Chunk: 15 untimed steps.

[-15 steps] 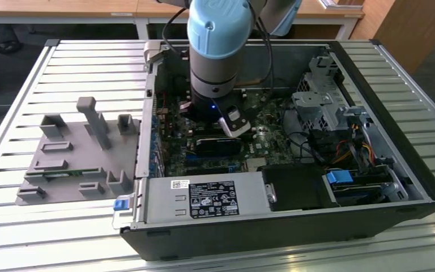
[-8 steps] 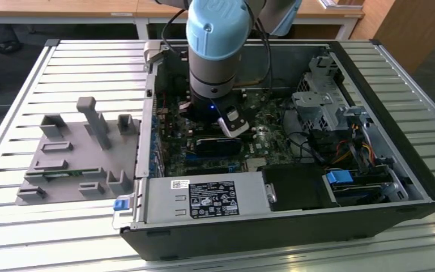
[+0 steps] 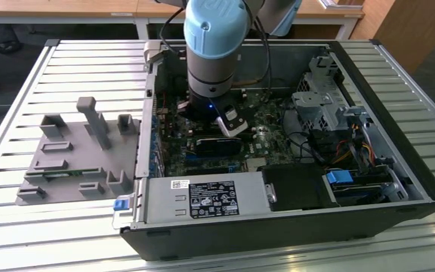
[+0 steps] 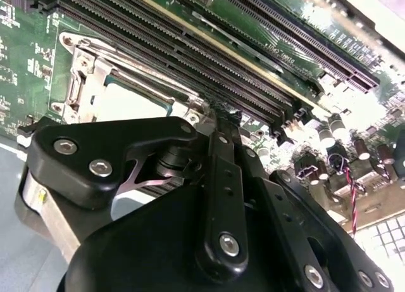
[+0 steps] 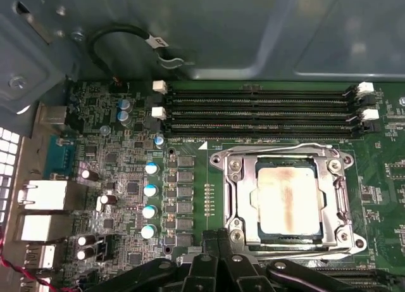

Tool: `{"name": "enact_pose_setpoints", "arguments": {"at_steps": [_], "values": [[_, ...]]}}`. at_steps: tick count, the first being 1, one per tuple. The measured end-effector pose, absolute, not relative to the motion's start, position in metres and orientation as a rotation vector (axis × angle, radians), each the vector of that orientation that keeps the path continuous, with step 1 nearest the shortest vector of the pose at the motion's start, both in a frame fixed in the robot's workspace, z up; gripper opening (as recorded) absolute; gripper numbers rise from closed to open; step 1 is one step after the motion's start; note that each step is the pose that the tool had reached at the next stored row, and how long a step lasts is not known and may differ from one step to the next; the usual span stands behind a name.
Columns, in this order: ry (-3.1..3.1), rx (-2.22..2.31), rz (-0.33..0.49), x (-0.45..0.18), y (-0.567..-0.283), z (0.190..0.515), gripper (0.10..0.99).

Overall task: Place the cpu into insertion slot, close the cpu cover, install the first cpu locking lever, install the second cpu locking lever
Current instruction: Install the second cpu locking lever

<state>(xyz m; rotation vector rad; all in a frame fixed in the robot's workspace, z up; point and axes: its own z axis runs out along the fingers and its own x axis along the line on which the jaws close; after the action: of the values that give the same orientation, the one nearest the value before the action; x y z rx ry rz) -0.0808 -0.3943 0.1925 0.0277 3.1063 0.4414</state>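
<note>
**CPU's seated and the cover's down, levers look mostly sorted**

So the cpu (image 5: 288,206) is already sitting in the insertion slot (image 5: 245,242) on the motherboard (image 5: 126,178), just beside the long memory slots (image 5: 259,111). The cpu cover (image 5: 243,197) lies flat over it, its window framing the chip. In the first wrist view a thin wire lever (image 5: 278,150) runs along the memory-slot side of the socket and looks latched, and another (image 5: 297,246) lies along the opposite edge. Whether that one is fully hooked, I can't tell.

The chip top is dull silver with a brownish smeared patch down the middle.

The gripper (image 4: 212,124) hangs right at the socket's corner, fingers pinched together, apparently holding nothing. In the exterior view the arm (image 3: 213,51) reaches straight down into the open PC case (image 3: 384,170).
</note>
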Motion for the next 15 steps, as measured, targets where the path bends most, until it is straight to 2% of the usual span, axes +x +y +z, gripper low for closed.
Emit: {"name": "enact_pose_setpoints", "arguments": {"at_steps": [15], "values": [[3.103, 0.028, 0.464, -0.081, -0.394, 0.221, 0.106]]}}
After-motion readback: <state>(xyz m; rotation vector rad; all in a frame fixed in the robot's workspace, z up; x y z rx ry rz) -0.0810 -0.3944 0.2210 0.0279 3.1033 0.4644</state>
